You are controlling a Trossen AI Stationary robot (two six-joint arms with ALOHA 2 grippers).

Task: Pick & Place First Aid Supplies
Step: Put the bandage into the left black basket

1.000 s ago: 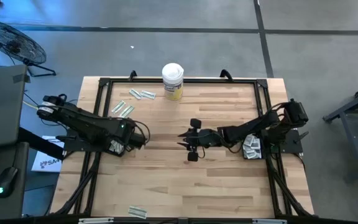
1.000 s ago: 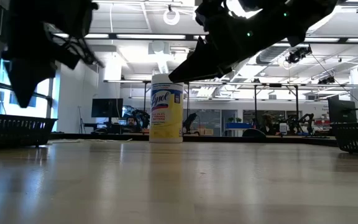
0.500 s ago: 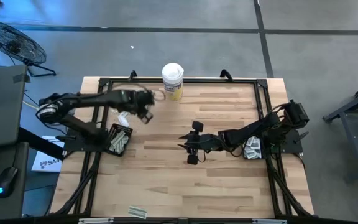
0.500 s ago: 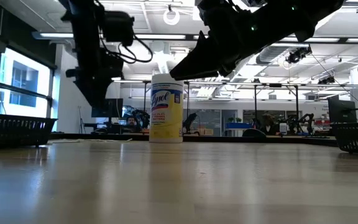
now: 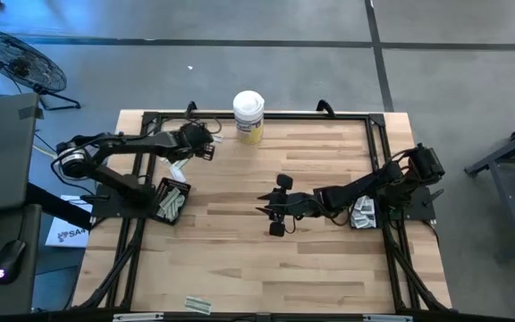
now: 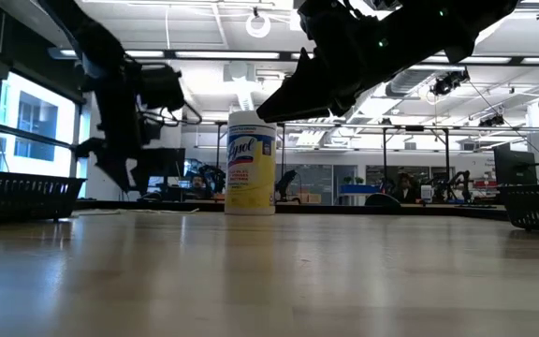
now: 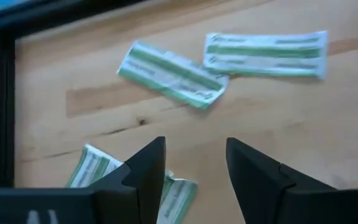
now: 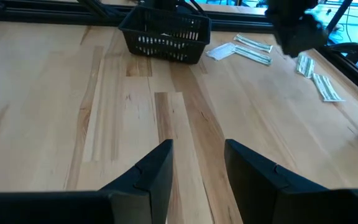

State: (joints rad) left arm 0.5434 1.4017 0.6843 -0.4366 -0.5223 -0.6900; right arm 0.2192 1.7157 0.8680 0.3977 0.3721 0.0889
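Note:
Several first aid supplies, narrow green-white packets, lie flat on the wooden table at the far left: two (image 7: 169,74) (image 7: 266,53) ahead of my left gripper and two more (image 7: 95,165) beside its fingers. My left gripper (image 7: 194,168) (image 5: 202,148) hangs open above them, slanting down and touching none. More packets lie in the left black basket (image 5: 170,199) and the right black basket (image 5: 362,212), and one lies at the near edge (image 5: 197,305). My right gripper (image 5: 275,207) (image 8: 197,165) stands open over the table's middle, with nothing between its fingers.
A white-lidded canister with a yellow label (image 5: 249,116) (image 6: 250,164) stands at the far edge, just right of my left gripper. A black frame (image 5: 266,114) runs around the table. Bare wood lies between the two baskets and toward the near edge.
My left gripper has swung from above the left basket toward the table's far edge. It has turned about and sunk a little, and now hangs over the packets beside the canister. My right gripper has kept still.

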